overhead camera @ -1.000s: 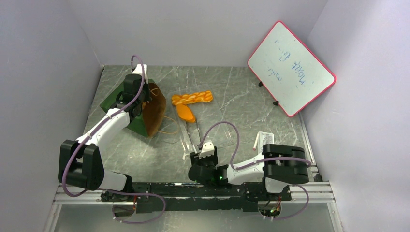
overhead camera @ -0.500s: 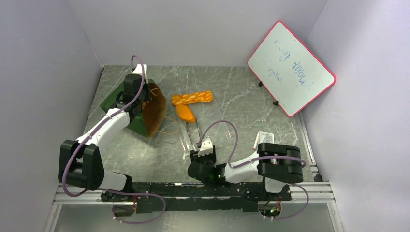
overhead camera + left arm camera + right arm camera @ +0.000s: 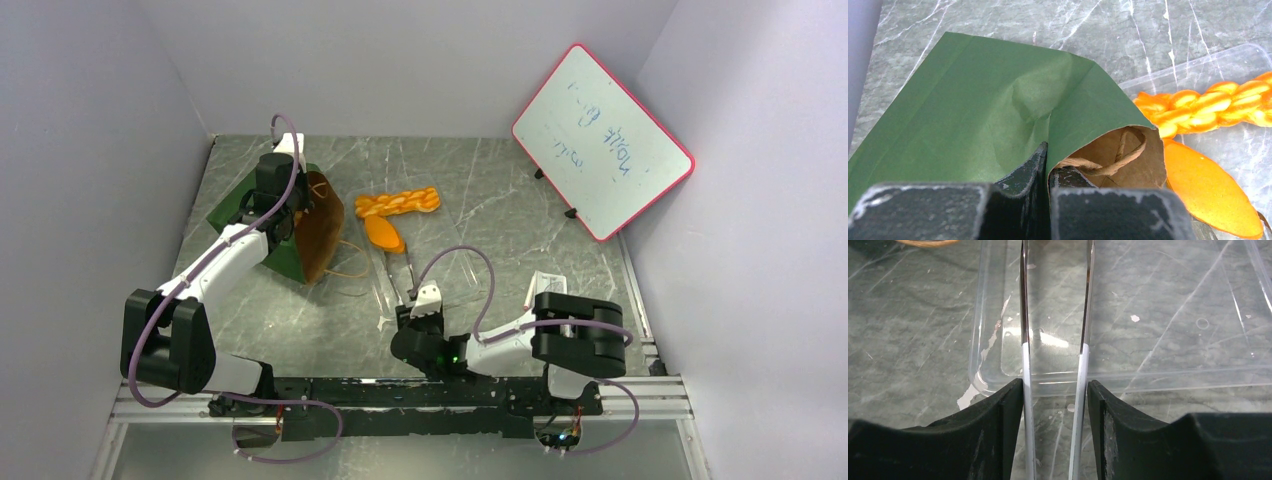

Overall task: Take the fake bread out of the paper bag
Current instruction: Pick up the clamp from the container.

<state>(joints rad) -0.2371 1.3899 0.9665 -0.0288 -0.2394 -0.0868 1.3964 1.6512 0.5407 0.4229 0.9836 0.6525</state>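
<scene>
The dark green paper bag [image 3: 232,207] lies tilted at the back left, its brown mouth facing right. My left gripper [image 3: 288,203] is shut on the bag's rim [image 3: 1048,160], one finger outside and one inside by the tan handle [image 3: 1108,162]. A braided loaf [image 3: 398,204] and an orange oval roll [image 3: 384,234] lie on a clear plastic tray [image 3: 455,272], and both show in the left wrist view: the loaf [image 3: 1208,107], the roll [image 3: 1205,187]. My right gripper [image 3: 413,302] is closing on the metal tongs [image 3: 1024,315], whose arms reach over the tray's near edge [image 3: 1173,375].
A red-framed whiteboard [image 3: 600,140] leans at the back right. A small white object [image 3: 545,288] lies by the right arm. Grey walls close in the left, back and right sides. The bag's loose handle loop [image 3: 350,265] lies on the table.
My right arm has shifted slightly. The left arm and the bag have not moved.
</scene>
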